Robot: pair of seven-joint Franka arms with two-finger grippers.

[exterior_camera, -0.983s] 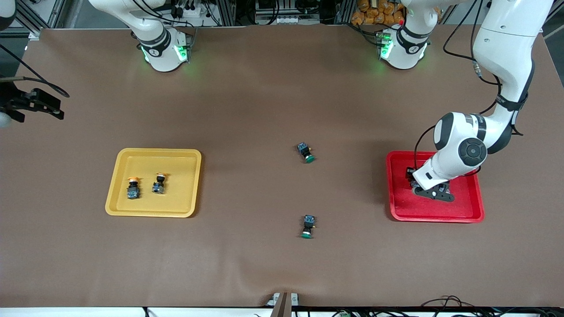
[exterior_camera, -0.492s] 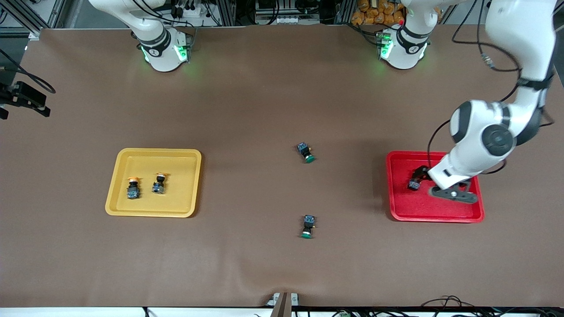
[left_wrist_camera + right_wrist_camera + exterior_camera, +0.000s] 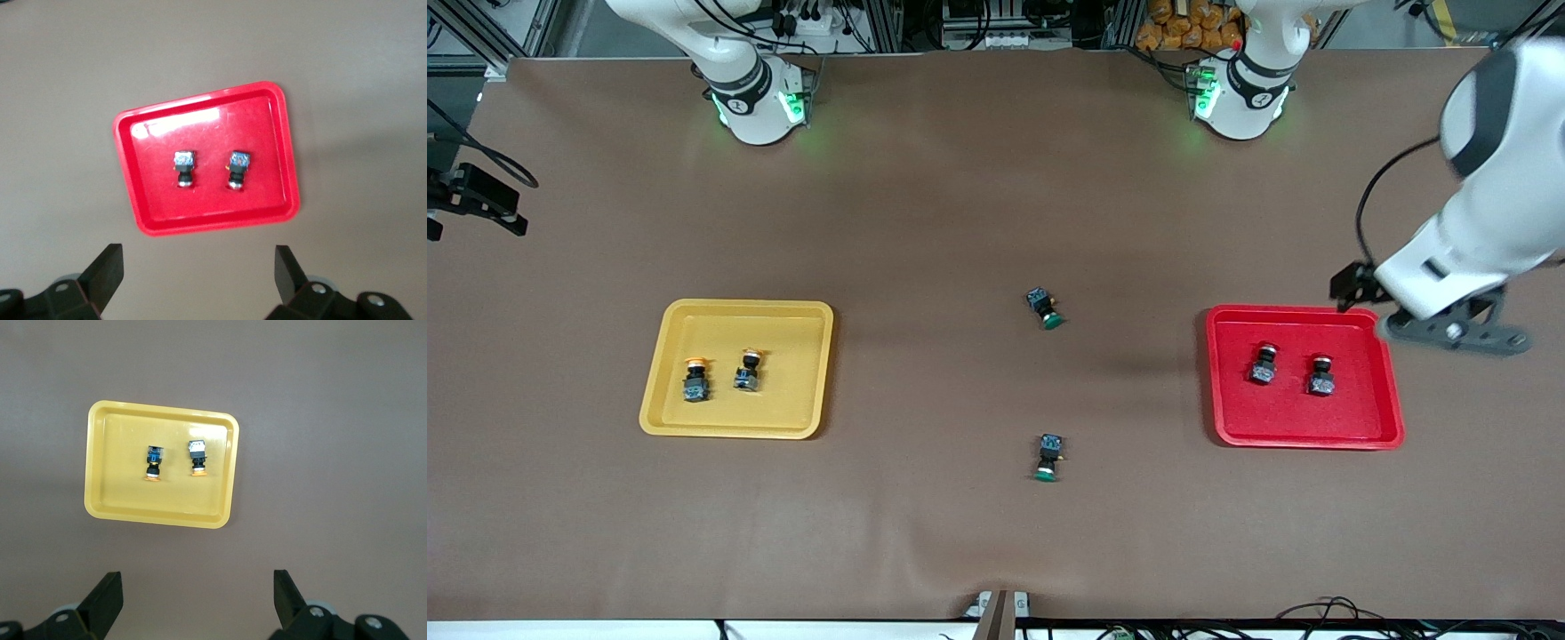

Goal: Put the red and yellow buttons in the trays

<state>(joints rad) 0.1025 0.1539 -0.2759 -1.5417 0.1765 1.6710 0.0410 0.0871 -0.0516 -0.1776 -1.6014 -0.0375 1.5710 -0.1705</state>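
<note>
Lying paired in each smooth, round-cornered tray (image 3: 1392, 391): blocky buttons (image 3: 1261, 364).

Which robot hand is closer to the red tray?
The left gripper, open, hangs just off the red tray's corner. The right gripper, open, is off at the right arm's table end.

Both arms are clad in glossy white shells with black joint bands, and green lights are shown at their bases. Black cables are run along the left arm. Each black end effector (image 3: 195, 283) (image 3: 193, 603) is fitted with dark wedge-shaped fingers (image 3: 107, 277).
</note>
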